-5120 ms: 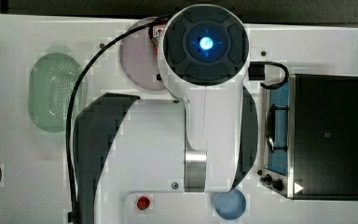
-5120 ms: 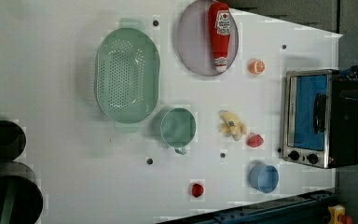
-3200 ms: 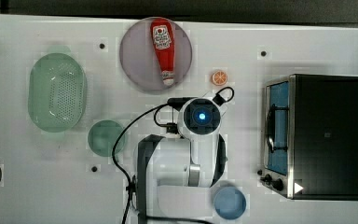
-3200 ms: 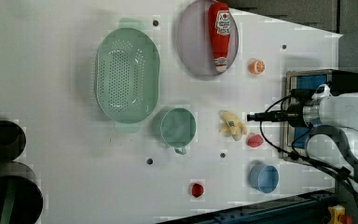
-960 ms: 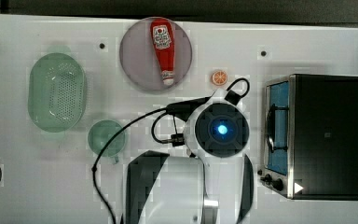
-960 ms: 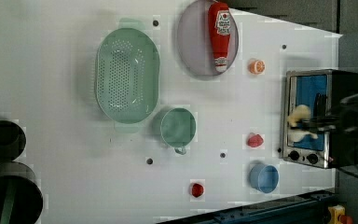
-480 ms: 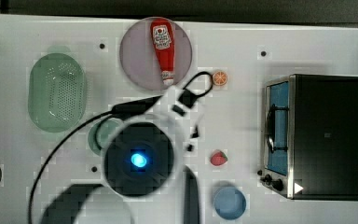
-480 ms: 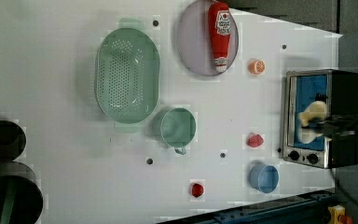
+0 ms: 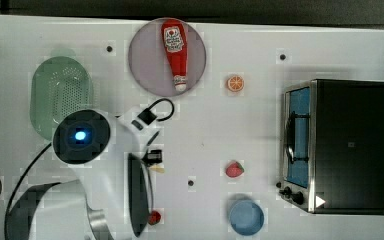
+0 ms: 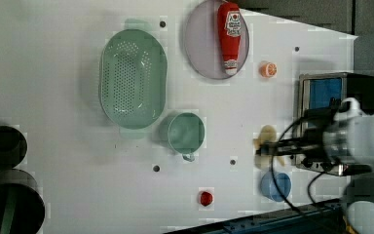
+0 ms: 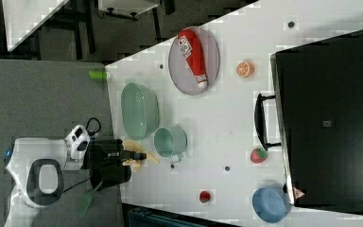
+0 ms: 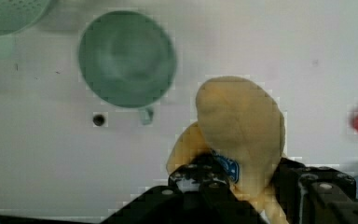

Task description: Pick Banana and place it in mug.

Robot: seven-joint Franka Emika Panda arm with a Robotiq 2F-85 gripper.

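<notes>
Claw (image 12: pixel 242 179) pinches the small pale yellow toy banana (image 12: pixel 240 123) aloft, off the white counter (image 12: pixel 261 46), near but not over the round translucent green mug (image 12: pixel 126 58); releasing early would likely drop it outside the rim.

A white surface (image 9: pixel 260 130) carries everything, dotted with small dark round holes (image 9: pixel 190 182). In the top view a dark strip runs along the top edge beyond the surface. In the right view the surface ends at the right view's left, where a grey floor (image 11: pixel 42 104) begins. In the right view's upper left corner stands a second white table (image 11: pixel 28 16) on dark legs, with a dark floor beneath. In the left view a grey wall or cabinet (image 10: pixel 331 14) fills the upper right corner, and a blue rail (image 10: pixel 272 225) runs along the surface's lower edge. Light is even and soft, with faint shadows.
</notes>
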